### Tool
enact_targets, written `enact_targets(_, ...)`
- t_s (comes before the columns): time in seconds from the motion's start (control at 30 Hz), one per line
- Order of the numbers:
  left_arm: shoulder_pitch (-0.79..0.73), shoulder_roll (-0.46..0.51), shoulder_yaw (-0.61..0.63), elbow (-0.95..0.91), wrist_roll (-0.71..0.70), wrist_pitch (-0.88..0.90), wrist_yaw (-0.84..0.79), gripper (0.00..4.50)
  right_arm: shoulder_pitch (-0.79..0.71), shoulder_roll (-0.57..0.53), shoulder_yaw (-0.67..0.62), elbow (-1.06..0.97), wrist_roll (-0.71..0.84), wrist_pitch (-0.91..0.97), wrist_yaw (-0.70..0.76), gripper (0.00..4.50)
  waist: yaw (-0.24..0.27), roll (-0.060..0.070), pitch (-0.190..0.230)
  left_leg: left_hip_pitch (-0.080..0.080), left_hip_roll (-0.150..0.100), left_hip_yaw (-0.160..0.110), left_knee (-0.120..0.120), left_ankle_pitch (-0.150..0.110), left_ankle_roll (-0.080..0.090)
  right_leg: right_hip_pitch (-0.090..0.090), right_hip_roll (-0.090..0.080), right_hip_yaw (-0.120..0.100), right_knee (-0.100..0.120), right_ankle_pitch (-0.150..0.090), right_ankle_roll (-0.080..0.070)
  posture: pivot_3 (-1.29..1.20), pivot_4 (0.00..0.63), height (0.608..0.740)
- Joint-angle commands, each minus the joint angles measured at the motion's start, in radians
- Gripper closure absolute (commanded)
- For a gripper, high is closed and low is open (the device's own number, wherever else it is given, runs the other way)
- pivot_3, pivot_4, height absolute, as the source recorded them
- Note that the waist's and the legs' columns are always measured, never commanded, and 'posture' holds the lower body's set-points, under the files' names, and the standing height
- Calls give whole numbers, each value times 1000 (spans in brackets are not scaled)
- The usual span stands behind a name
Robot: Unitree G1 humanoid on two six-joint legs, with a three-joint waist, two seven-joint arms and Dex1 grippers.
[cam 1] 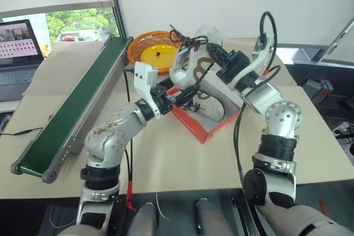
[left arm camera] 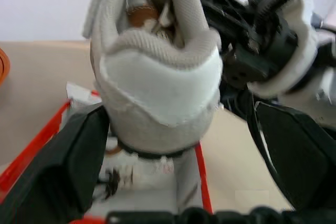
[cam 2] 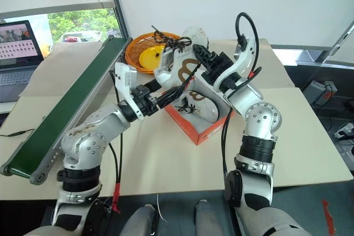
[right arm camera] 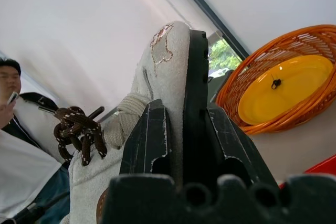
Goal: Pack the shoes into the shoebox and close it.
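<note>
Second shoe held above the shoebox, handover stage

Right gripper [cam 2: 206, 63] clenched on the raised shoe [cam 1: 193, 59], fingers pinching its side wall; left gripper [cam 1: 178, 95] released, fingers [left arm camera: 68, 161] spread either side of the heel without touching; shoe's long axis runs up and away from the left fingertips; shoebox [cam 1: 207, 128] directly beneath, the other shoe [cam 2: 202, 106] already inside; right arm is nearer, so I judge it does the lowering.

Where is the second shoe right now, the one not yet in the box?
The raised shoe hangs above the shoebox, pinched by the right gripper, just in front of the orange basket.
</note>
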Motion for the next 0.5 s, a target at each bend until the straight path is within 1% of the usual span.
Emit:
enact_targets(0.03,11,121,66,-38,-22,29,-48,0,-20,-123,81,-29,-77,-6,89,4154,1,0,0,0,0,0,0,0,0,0,0,0,0,0,0,0,150,740)
enact_targets(0.13,19,224,102,-5,12,12,-67,0,-33,-292,247,-30,-204,-5,236,4159,3,1,0,0,0,0,0,0,0,0,0,0,-1,0,0,0,150,740)
enact_targets(0.2,27,275,119,27,52,-13,-65,0,-67,-385,350,5,-275,-8,345,4159,3,1,1,0,0,0,-1,0,0,0,0,0,-2,-1,1,0,150,740)
enact_targets(0.27,38,288,125,40,78,-37,-52,0,-114,-453,449,76,-368,-66,459,4159,-1,1,1,0,0,1,-1,0,0,0,0,0,-2,-1,1,0,150,740)
enact_targets(0.37,52,270,114,24,88,-48,-38,0,-177,-487,543,181,-473,-162,591,4159,-2,1,1,0,0,1,-1,0,0,0,0,0,-3,-1,1,0,150,740)
enact_targets(0.43,63,245,109,1,83,-47,-23,0,-214,-489,599,251,-541,-238,673,4159,-1,1,1,0,0,1,-1,0,0,0,0,0,-3,-1,1,0,150,740)
enact_targets(0.5,70,226,103,-17,84,-45,-6,0,-240,-478,628,316,-591,-302,733,4159,0,1,1,-1,0,1,-1,0,0,0,0,0,-4,-1,1,0,150,740)
